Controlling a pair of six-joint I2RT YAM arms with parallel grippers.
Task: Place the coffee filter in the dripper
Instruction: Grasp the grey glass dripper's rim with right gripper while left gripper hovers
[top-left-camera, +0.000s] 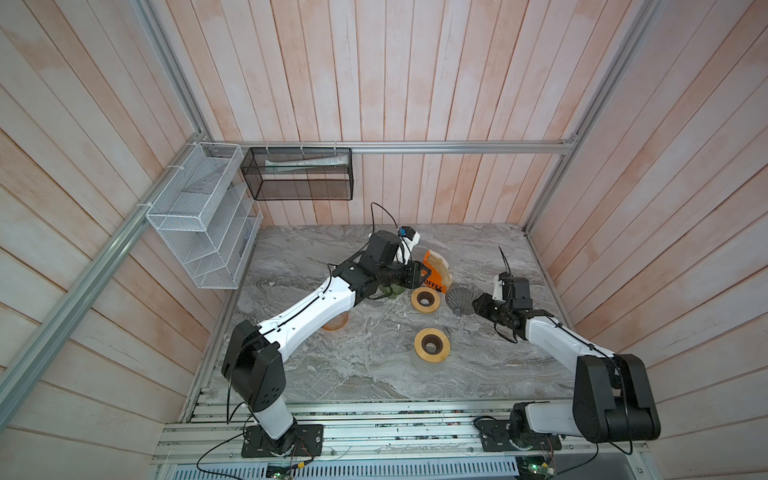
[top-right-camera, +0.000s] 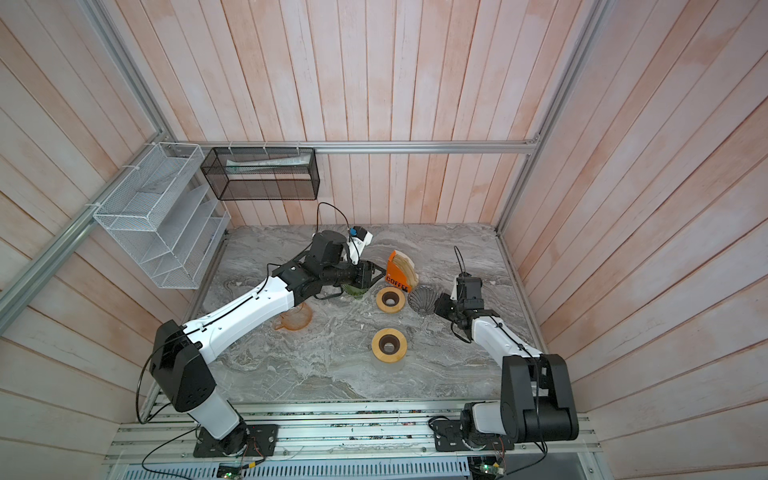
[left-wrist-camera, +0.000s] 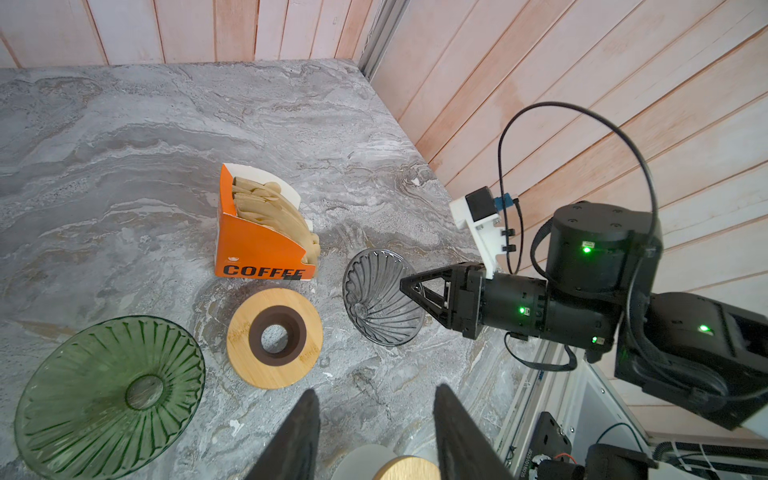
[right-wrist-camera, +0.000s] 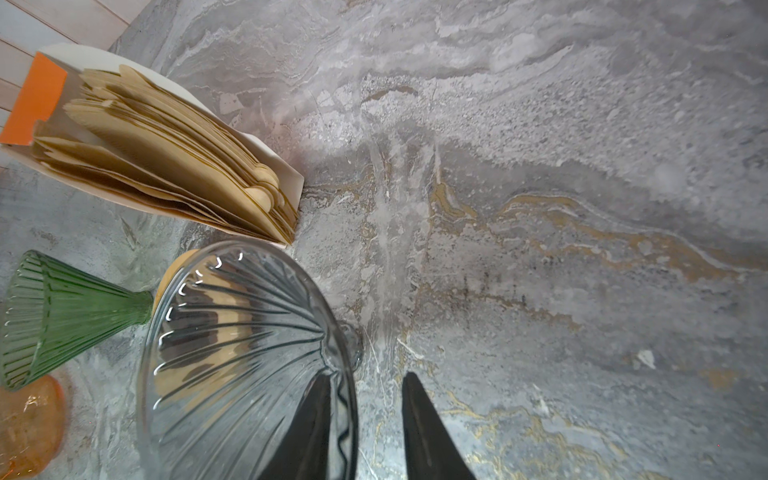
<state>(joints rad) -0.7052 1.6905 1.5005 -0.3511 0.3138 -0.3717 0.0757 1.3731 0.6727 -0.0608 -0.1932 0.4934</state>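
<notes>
Tan paper filters (left-wrist-camera: 270, 208), folded flat and fanned on edge, packed in an orange cardboard box (left-wrist-camera: 257, 249) toward the back of the surface (top-left-camera: 353, 374). Just beside the box, a clear ribbed glass dripper (left-wrist-camera: 382, 299), standing upright.

At its rim, the right gripper (right-wrist-camera: 366, 376): 1 finger inside the glass, 1 outside, jaws apart with a gap showing between the outer finger and the rim. Just beside the box on the other side, the left gripper (left-wrist-camera: 376, 390), raised off the surface, jaws apart, gripping nothing.

Reads "COFFEE" in black capitals along the box's lower edge.

Elsewhere on the surface: a green dripper (left-wrist-camera: 112, 395) standing upright, an orange dripper (top-right-camera: 295, 320) partly under the left arm, and 2 wooden rings (left-wrist-camera: 274, 336) with dark centres, 1 flat by the box, 1 atop a pale cup (top-left-camera: 428, 365) nearer the front.

Grey marbled surface, veined white and tan. Pale pink plank walls (top-left-camera: 415, 83) on 3 sides, aluminium rails (top-left-camera: 457, 146), with a white wire rack (top-left-camera: 199, 216) and a black mesh basket (top-left-camera: 297, 174) hung at back left.
</notes>
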